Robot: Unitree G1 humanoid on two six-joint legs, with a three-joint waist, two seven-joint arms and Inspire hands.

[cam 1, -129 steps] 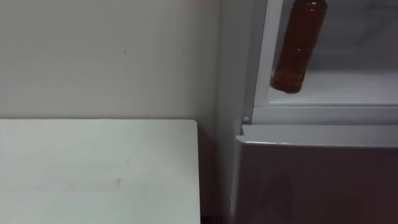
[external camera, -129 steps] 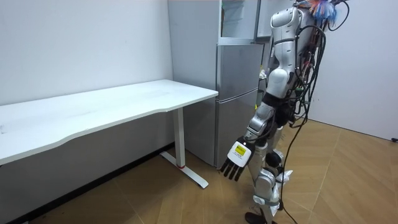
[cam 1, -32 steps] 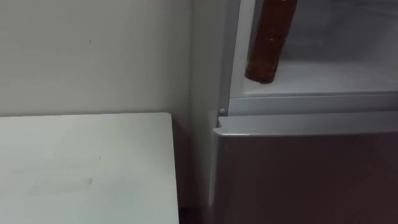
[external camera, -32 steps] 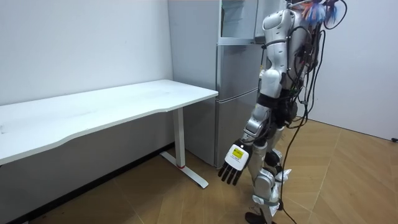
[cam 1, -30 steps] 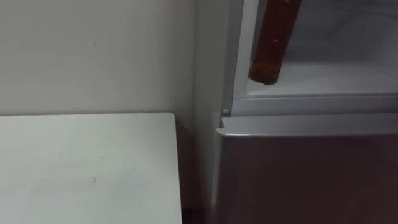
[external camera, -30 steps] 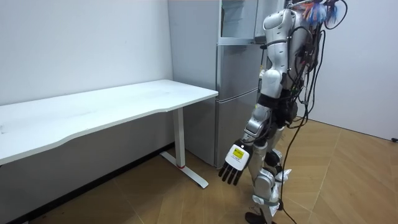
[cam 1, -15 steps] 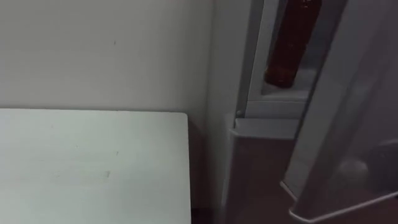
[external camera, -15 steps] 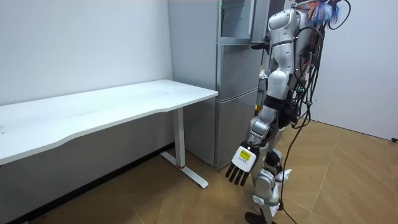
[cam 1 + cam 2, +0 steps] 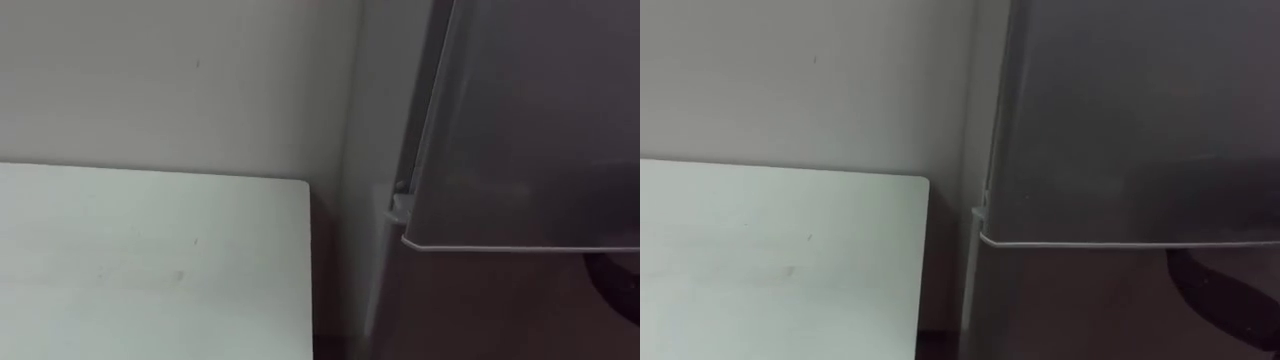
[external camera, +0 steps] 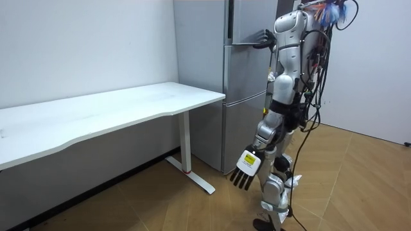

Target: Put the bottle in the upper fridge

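The upper fridge door [image 9: 530, 120] covers the compartment almost fully, its lower edge just above the lower door [image 9: 1090, 300]. The bottle is hidden behind it. In the room view I stand in front of the grey fridge [image 10: 244, 96], with my right hand [image 10: 261, 40] raised against the front of the upper door [image 10: 247, 19]. My left hand [image 10: 246, 168] hangs open by my leg, fingers straight and pointing down, holding nothing.
A white table [image 9: 150, 260] stands to my left, its corner close to the fridge's side, with a narrow dark gap between them. In the room view the table [image 10: 115, 115] runs along the wall; wooden floor lies behind me.
The upper door has swung across the compartment and now hides the brown bottle that stood on the shelf. My right hand followed the door towards the fridge.
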